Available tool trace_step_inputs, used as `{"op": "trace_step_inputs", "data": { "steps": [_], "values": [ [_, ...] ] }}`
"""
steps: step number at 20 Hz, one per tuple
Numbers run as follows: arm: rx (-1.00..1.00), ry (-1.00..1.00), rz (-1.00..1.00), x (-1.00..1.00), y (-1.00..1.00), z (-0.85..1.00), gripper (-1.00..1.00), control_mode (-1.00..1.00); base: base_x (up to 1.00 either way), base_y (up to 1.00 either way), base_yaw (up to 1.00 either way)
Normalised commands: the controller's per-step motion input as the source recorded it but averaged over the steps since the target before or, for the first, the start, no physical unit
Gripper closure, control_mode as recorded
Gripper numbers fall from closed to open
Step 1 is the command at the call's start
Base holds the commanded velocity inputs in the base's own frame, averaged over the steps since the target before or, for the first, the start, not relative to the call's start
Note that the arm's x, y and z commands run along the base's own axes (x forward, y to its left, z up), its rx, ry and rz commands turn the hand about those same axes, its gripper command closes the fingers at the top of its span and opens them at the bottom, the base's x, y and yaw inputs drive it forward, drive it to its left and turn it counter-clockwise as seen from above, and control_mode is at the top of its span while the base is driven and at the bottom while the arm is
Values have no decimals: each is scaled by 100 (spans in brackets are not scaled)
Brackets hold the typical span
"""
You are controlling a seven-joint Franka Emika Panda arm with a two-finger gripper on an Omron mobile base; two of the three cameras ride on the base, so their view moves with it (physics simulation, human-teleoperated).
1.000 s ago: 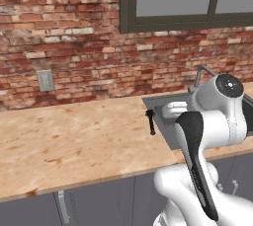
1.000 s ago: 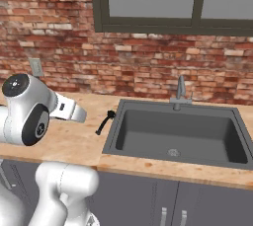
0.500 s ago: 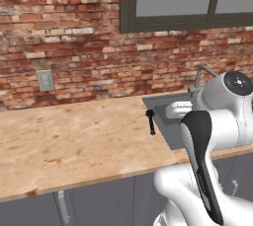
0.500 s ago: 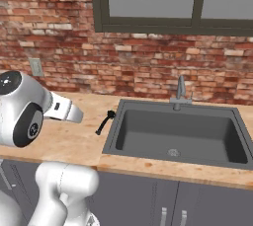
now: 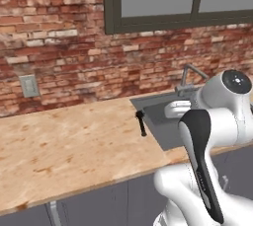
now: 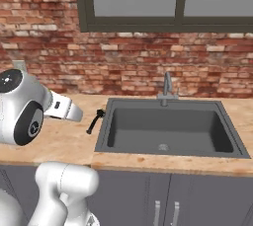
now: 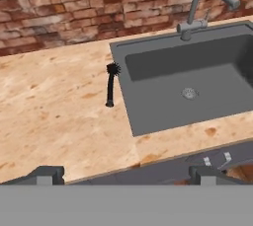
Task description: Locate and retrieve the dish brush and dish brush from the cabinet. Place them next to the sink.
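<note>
With my tool [image 7: 123, 173] spread wide and empty, I am leaving the all-black spiky-headed dish brush [image 7: 110, 89] lying beside the dark grey rectangular sink [image 7: 217, 40], judging the cream-handled brush comes next.

The surface [image 7: 59, 121] is pale wood, flecked with darker orange-brown grain. On it lies an all-black dish brush [image 7: 111, 84], handle and spiky head alike. The sink [image 7: 197, 87] is matte dark grey with a silvery metal drain [image 7: 189, 93], and its faucet [image 7: 205, 8] is dull grey metal. Behind runs a wall [image 6: 123, 67] of red, brown and pinkish bricks with light mortar. The window frame [image 6: 133, 22] is dark grey-brown, the drawer fronts [image 6: 197, 200] grey.
</note>
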Motion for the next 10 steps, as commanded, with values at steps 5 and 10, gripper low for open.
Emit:
{"op": "trace_step_inputs", "data": {
  "steps": [5, 10],
  "values": [
    [0, 0, 0, 0, 0, 0, -100, 100, 0, 0, -50],
    [0, 0, 0, 0, 0, 0, -100, 100, 0, 0, -50]
  ]
}}
